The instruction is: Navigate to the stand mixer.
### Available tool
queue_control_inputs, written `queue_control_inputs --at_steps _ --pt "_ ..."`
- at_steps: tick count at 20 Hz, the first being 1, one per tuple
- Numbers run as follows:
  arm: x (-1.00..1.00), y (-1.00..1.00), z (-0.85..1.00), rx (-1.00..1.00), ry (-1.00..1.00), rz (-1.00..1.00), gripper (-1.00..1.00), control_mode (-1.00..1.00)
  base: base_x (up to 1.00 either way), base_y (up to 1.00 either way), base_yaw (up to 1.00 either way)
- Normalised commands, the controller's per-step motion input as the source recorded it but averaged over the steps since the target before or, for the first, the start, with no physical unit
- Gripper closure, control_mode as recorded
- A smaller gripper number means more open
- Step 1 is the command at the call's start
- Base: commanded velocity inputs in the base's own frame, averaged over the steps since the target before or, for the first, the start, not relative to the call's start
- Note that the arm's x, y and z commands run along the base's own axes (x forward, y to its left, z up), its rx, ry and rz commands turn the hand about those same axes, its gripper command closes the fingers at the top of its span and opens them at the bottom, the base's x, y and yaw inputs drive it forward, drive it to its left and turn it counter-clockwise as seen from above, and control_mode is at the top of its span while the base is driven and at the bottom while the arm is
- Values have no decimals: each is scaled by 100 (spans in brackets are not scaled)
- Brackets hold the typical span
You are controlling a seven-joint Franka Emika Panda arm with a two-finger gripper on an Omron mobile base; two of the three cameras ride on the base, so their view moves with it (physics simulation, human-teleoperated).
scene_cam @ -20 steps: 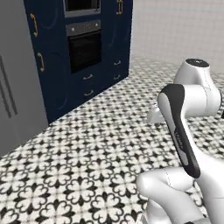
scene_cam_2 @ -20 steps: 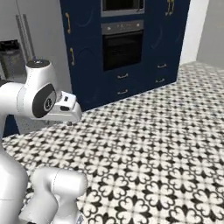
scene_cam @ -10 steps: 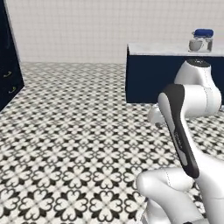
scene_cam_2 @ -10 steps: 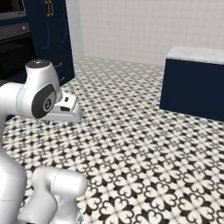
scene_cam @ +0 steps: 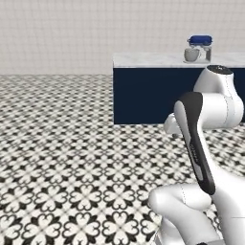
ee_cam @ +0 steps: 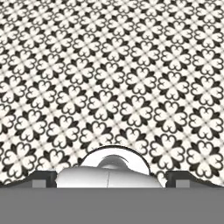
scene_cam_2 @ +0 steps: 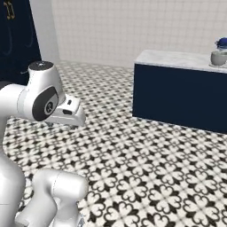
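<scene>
Left base view has the stand mixer (scene_cam: 199, 48) standing on the pale top of a dark blue island, the table (scene_cam: 153, 60), toward its right part, far across the patterned floor (scene_cam: 62, 158) from the robot. In the right base view the same stand mixer (scene_cam_2: 220, 52) sits at the picture's right edge, on the table (scene_cam_2: 173, 59), partly cut off by the frame. As a judgement, the trip is only partly done: the mixer is in sight ahead and somewhat to the right, but a wide stretch of open floor lies between the base and the island, so the base has yet to close that gap and square up to the mixer's part of the table. The mixer's silver-grey bowl hangs under its blue head; it is too small and distant to tell whether anything is in it. Nothing else can be made out on the table top. The arm is folded up over the base, and the hand view looks down at bare floor (ee_cam: 113, 74). The fingers (ee_cam: 43, 178) show as two dark tips set wide apart at the bottom of that view, with nothing between them: open and holding nothing.
</scene>
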Motion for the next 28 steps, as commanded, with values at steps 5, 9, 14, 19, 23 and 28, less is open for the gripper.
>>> queue_control_inputs --at_steps 5,9,14,19,23,28 --pt "0 0 0 0 0 0 -100 100 100 -100 0" --pt "0 0 0 0 0 0 -100 100 100 -100 0" --pt "0 0 0 0 0 0 -100 100 100 -100 -3" --pt "0 0 0 0 0 0 -100 100 100 -96 -7" --pt "0 0 0 0 0 0 -100 100 100 -51 -9" --pt "0 0 0 0 0 0 -100 100 100 0 -11"
